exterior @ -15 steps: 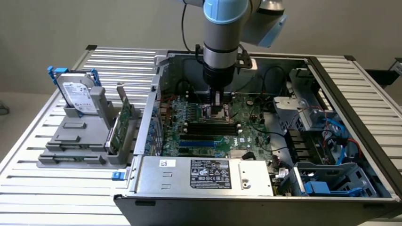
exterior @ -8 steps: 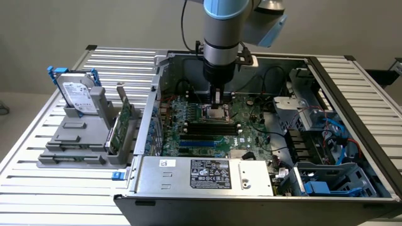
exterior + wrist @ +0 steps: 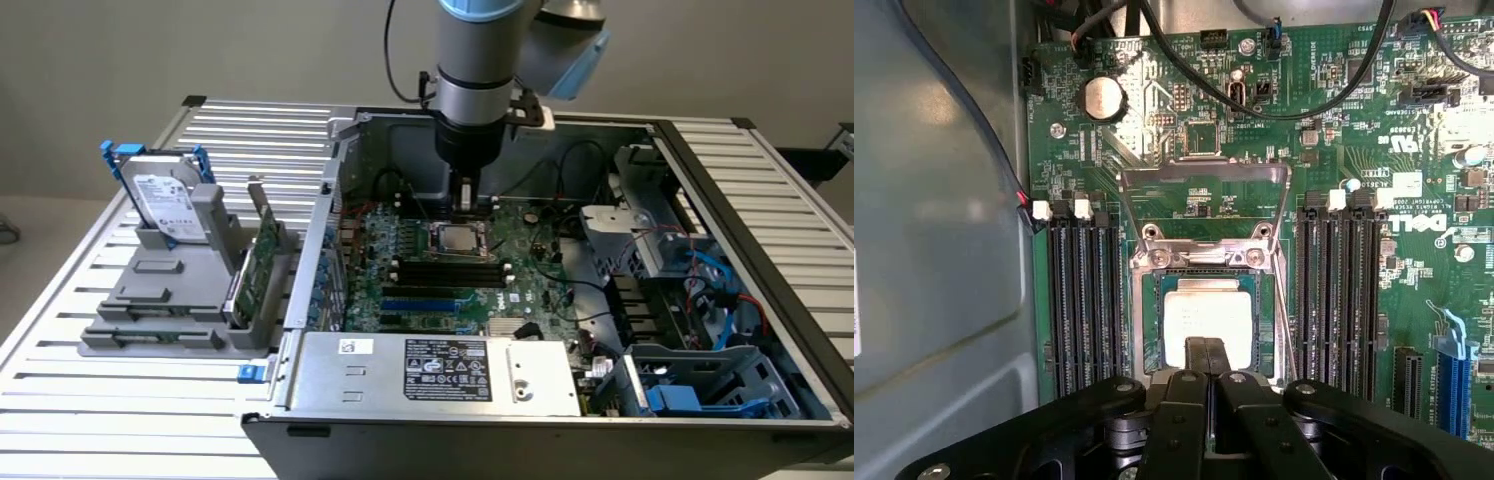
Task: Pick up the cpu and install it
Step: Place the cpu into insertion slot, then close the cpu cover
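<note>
Lying flat in its socket (image 3: 1147, 322) on the green circuit board (image 3: 1334, 130), the cpu (image 3: 1209, 310) is seen with its pale metal top facing up. The pincer (image 3: 1206, 345) is held directly over one edge of the chip, its two fingers pressed together with no gap between them and nothing gripped; whether the tips touch the chip cannot be told. The socket's hinged metal frame (image 3: 1204, 185) is swung open beyond the chip. Black memory slots (image 3: 1082, 300) are ranged on both sides. The board is mounted inside an open computer case (image 3: 534, 448), laid on a slatted worktop (image 3: 80, 400) near a hard drive (image 3: 167, 205) standing in a grey holder (image 3: 160, 300).
</note>
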Controlling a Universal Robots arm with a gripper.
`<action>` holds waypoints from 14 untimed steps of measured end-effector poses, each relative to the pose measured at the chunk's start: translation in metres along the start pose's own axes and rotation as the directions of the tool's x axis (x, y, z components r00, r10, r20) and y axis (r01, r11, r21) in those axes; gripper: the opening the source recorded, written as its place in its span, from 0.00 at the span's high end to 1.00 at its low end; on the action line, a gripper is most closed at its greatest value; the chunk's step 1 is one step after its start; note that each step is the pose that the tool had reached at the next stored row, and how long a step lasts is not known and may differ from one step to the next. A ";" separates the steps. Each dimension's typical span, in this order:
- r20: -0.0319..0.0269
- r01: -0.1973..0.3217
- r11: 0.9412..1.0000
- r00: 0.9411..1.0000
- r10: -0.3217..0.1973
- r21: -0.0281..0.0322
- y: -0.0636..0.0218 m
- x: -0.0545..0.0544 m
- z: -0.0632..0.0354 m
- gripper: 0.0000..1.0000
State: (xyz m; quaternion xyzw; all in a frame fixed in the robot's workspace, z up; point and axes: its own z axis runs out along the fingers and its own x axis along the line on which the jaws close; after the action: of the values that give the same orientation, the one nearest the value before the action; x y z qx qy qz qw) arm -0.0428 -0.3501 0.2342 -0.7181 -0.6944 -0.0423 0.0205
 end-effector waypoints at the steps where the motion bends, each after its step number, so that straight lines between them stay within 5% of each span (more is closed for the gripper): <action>1: -0.001 0.000 1.000 1.000 0.000 0.000 0.0013 0.000 -0.0009 0.89; 6: -0.021 -0.001 1.000 1.000 0.001 0.001 0.0134 0.001 -0.0021 0.89; 14: -0.071 -0.003 1.000 0.997 0.003 0.003 0.0339 0.001 -0.0067 0.89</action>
State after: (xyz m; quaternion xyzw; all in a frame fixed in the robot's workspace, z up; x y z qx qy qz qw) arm -0.0091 -0.3509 0.2419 -0.7171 -0.6923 -0.0665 0.0464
